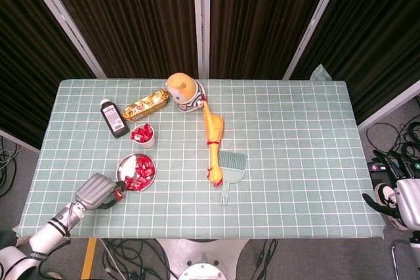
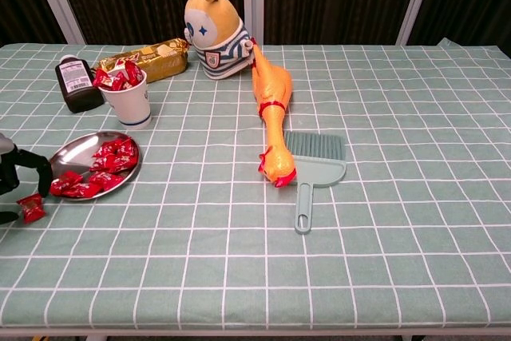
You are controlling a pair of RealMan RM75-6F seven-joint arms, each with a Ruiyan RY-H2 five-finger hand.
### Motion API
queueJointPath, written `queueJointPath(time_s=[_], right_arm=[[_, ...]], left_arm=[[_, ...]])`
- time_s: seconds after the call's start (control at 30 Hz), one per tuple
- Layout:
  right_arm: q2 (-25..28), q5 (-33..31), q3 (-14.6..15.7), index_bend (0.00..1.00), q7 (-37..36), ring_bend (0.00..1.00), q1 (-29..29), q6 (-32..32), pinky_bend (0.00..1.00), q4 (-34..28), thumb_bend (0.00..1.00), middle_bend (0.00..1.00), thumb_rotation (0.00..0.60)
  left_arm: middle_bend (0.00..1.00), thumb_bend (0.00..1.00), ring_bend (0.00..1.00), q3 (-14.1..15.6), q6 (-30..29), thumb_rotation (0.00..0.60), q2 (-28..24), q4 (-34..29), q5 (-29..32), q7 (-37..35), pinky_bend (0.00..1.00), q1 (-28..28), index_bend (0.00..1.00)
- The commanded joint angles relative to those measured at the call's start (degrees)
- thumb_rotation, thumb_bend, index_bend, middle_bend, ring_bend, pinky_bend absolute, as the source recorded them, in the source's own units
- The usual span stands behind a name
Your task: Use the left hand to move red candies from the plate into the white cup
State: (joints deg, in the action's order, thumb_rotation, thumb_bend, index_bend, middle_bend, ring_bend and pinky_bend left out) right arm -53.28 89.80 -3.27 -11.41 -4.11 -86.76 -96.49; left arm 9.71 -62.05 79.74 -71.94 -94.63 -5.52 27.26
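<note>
My left robot hand is hanging low over the near left part of the desk. Its dark fingers are reaching out around one loose red candy that is lying on the cloth. I cannot tell if my fingers are pinching it or only sitting beside it.

Just past my left robot hand, the shiny plate is sitting with a pile of red candies in it. The rim of the plate is almost touching my fingertips. Farther away from my robot hand, beyond the plate, the white cup is standing up straight. It is already full of red candies that are poking over the top.

Next to the cup, on the far side from me, a dark bottle is lying on its side and a gold packet is lying flat. A round yellow toy in a striped shirt is sitting beyond those. A long rubber chicken is lying well off to the right of my left robot hand, and its head is touching a small green dustpan.

My right robot hand is hanging far away, down past the right edge of the desk. It is too small and too cut off for me to tell how its fingers are lying.
</note>
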Motion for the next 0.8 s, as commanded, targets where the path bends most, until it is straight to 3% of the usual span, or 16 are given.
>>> queueJointPath(time_s=[0.03, 0.8], right_arm=[[-0.01, 0.0, 0.0, 0.11, 0.04, 0.08, -0.04, 0.06, 0.36, -0.06, 0.1, 0.25, 0.6], [0.4, 0.15, -0.03, 0.11, 0.82, 0.08, 0.05, -0.24, 0.36, -1.11, 0.1, 0.25, 0.6]], left_arm=[[1.0, 0.32, 0.96, 0.12, -0.52, 0.6, 0.61, 1.21, -0.53, -0.13, 1.0, -0.21, 0.49], [1.0, 0.31, 0.95, 0.56, -0.72, 0.6, 5.03, 9.76, -1.35, -4.07, 1.0, -1.16, 0.52]])
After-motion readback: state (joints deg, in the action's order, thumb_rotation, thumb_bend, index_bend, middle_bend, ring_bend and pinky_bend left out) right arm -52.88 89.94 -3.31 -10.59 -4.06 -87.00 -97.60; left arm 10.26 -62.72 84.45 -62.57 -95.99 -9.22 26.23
